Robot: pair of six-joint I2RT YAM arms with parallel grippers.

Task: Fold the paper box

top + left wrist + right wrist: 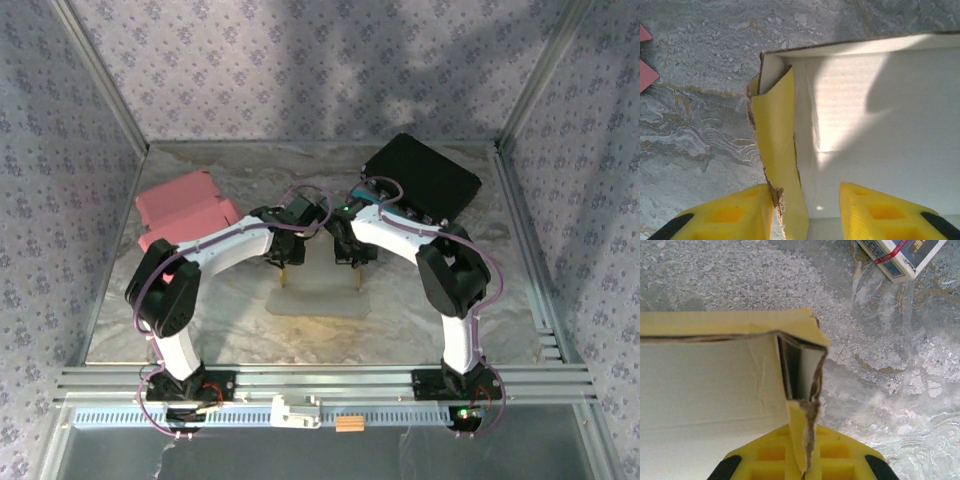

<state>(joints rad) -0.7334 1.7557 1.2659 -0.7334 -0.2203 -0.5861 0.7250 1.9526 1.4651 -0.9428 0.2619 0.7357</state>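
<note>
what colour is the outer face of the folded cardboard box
Yellow, on the white-lined cardboard box; best in the left wrist view.

White-black arms (pixel 228 246), purple cables (pixel 136 305), yellow fingers (pixel 732 216)

Left hand (pixel 805 202) parted, right hand (pixel 807 452) clamped

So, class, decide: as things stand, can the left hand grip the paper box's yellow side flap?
Probably yes. The left hand is open, with the yellow side flap standing between its fingers, and nothing looks to block the close.
</note>
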